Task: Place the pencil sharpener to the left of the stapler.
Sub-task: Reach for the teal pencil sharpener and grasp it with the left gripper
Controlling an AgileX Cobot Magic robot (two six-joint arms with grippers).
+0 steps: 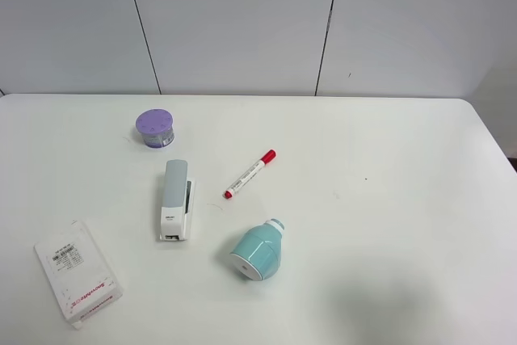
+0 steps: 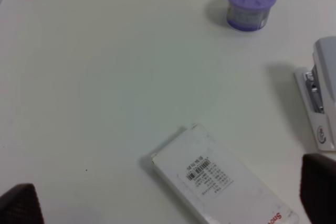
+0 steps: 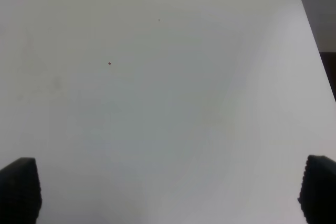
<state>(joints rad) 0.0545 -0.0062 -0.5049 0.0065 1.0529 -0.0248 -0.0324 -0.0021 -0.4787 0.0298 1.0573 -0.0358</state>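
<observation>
The white table (image 1: 404, 167) carries 5 loose things, 1 of each kind: 1 pencil sharpener (image 1: 258, 252), 1 stapler (image 1: 175, 199), 1 red marker (image 1: 250, 174), 1 small round jar (image 1: 154, 128) with a purple lid, and 1 flat white box (image 1: 77, 272) with a printed label. There are also 2 grippers, each seen only in its own wrist view.

The pencil sharpener is teal, with a rounded bell shape. It lies on its side: the wide flat teal face turns toward the near edge of the table, and the small white cap points away, roughly toward the marker. In the high view it sits to the right of the stapler and a little nearer to the camera, close to it but not touching. So it is on the stapler's right side, not the left. Nothing holds it.

The stapler has a grey top and a white body and base. The jar is behind it, the marker is to its right, and the box is at its front left, all apart from it.

The left gripper (image 2: 168, 198) has its 2 dark fingertips (image 2: 21, 205) spread wide and holds nothing; under it are the box, the jar and 1 end of the stapler. The right gripper (image 3: 168, 190) is spread just as wide, with only bare table between its fingertips.
</observation>
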